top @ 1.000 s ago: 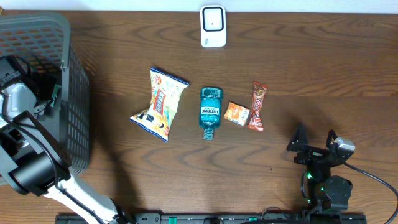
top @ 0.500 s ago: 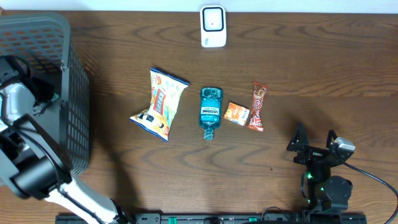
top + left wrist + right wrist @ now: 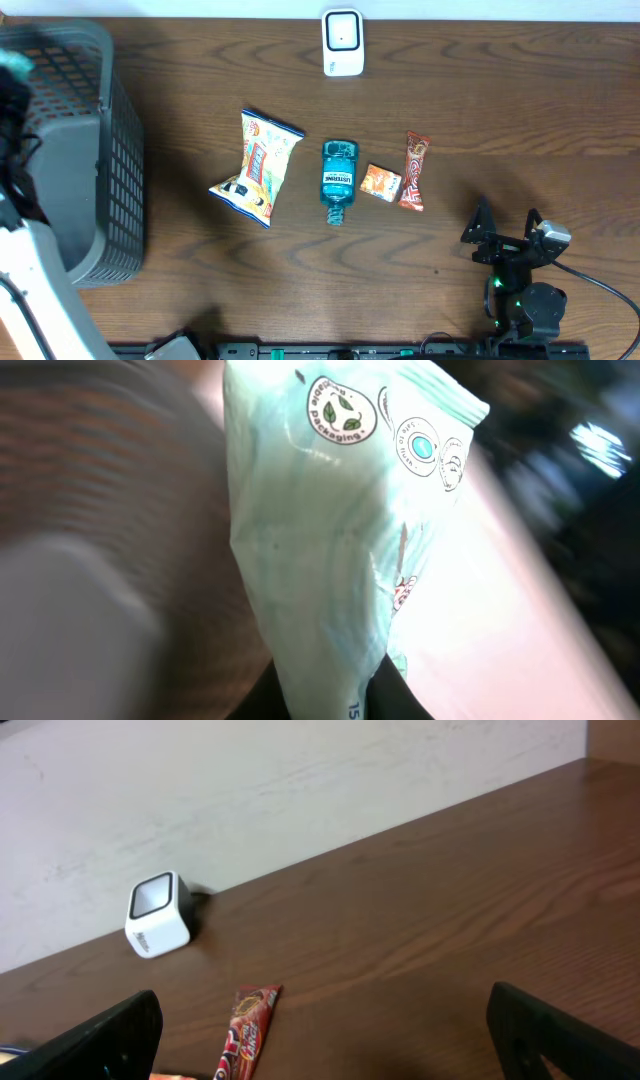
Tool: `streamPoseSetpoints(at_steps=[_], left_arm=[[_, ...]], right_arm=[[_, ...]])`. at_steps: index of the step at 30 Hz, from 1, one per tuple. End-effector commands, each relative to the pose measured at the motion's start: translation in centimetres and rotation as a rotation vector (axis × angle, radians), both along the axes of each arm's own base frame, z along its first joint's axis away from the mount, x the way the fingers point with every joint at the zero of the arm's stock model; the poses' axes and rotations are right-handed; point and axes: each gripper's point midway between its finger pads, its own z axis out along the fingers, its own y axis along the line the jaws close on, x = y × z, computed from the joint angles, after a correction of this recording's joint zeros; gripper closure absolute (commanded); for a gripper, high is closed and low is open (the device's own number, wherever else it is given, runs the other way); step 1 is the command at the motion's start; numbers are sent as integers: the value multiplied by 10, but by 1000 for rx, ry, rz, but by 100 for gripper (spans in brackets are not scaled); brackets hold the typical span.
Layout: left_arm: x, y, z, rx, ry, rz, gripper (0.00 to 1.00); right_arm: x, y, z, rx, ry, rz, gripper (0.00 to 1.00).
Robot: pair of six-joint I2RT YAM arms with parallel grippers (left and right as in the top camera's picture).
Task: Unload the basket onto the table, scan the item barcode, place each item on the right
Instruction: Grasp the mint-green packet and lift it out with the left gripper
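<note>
Packet (image 3: pixel 340 530), pale green with round printed marks: clamped at its lower end by the left gripper (image 3: pixel 335 705), jaws closed on it. It is held far left of the scanner (image 3: pixel 342 42), above the basket (image 3: pixel 118 170). In the overhead view it shows only as a blurred teal patch at the basket's far rim.

Scanner: upright at the far edge of the table (image 3: pixel 500 100).

Chip bag (image 3: pixel 258 166): lying flat, nearer than the scanner and to its left.

Bottle (image 3: pixel 338 178): lying flat, straight in front of the scanner, cap pointing away from it.

Box (image 3: pixel 380 182), orange: right of the scanner's line, touching the bar (image 3: pixel 414 172).

Right gripper (image 3: pixel 507 225): well right of the scanner at the near edge, jaws spread wide, holding nothing.
</note>
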Motion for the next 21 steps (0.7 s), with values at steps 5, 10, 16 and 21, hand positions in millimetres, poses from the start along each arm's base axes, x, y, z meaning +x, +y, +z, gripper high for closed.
streamPoseSetpoints(at_steps=[5, 10, 16, 21], left_arm=[[15, -219, 11, 256, -68, -826, 93], [2, -299, -35, 411, 12, -1128, 93], [3, -322, -128, 461, 337, -1224, 93], [3, -324, -204, 384, 604, -1262, 93]], right_arm=[[0, 1, 0, 2, 0, 2, 1], [0, 1, 0, 2, 0, 2, 1], [0, 1, 0, 2, 0, 2, 1], [0, 1, 0, 2, 0, 2, 1]])
